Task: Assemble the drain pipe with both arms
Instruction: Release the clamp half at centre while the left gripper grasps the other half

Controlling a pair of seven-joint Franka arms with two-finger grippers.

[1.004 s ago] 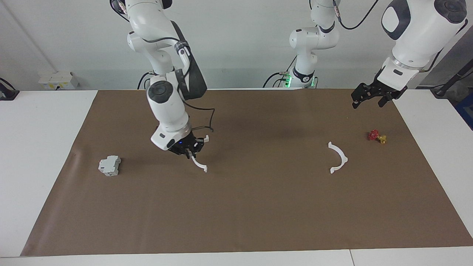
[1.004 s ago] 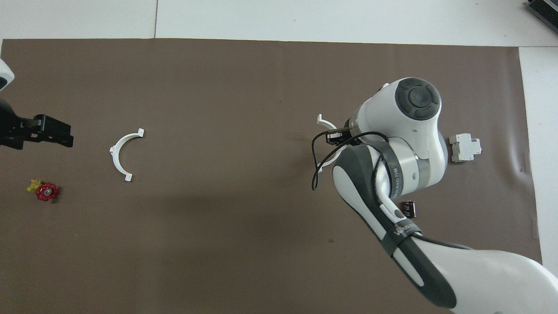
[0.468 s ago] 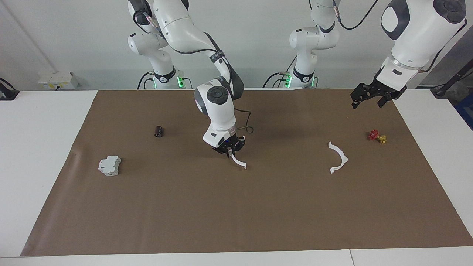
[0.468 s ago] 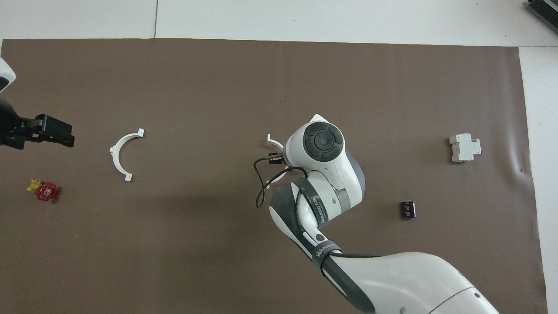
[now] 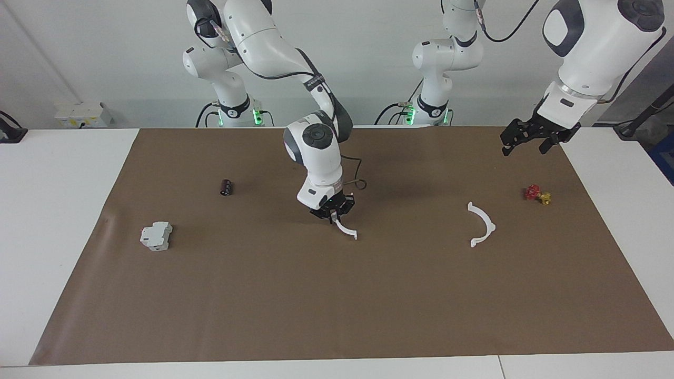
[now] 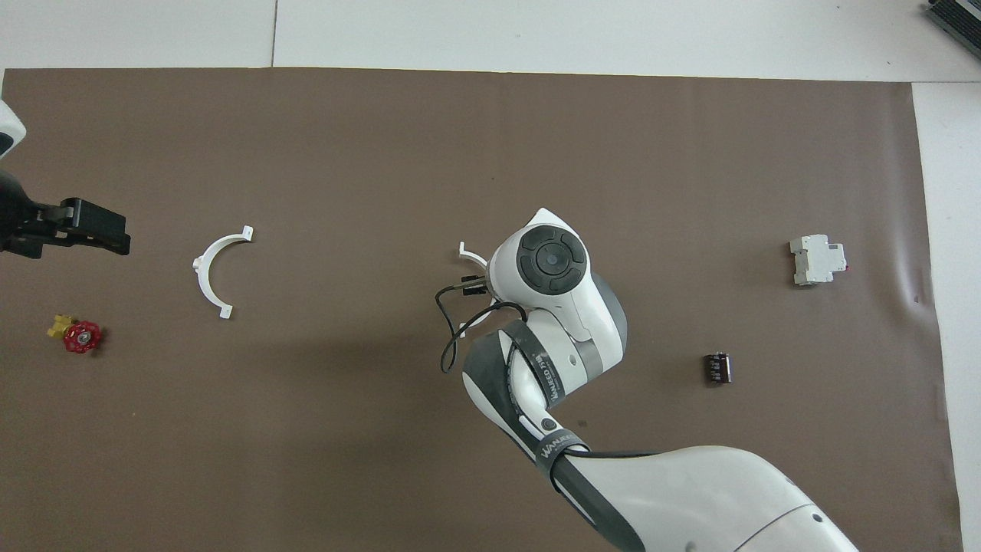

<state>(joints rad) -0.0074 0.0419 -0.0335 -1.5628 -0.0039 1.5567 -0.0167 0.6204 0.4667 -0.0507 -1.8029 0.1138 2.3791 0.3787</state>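
Carrying one half-ring (image 5: 345, 228) pinched in my right gripper (image 5: 333, 209), I am heading for its mate (image 5: 482, 225) while the left gripper (image 5: 532, 138) is waiting spread, empty.

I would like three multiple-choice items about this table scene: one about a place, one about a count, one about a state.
1. The free half-ring lies
A. on the grey-white block
B. on the mat, nearest the red-and-yellow valve
C. in the left gripper

2. White half-rings in view:
A. one
B. two
C. three

3. The right gripper is
A. shut on the held half-ring
B. open and empty
C. resting on the small dark cylinder

Key: 1 B, it lies flat on the brown mat by the valve. 2 B, one lies free and one is gripped. 3 A, the half-ring hangs from its fingers.
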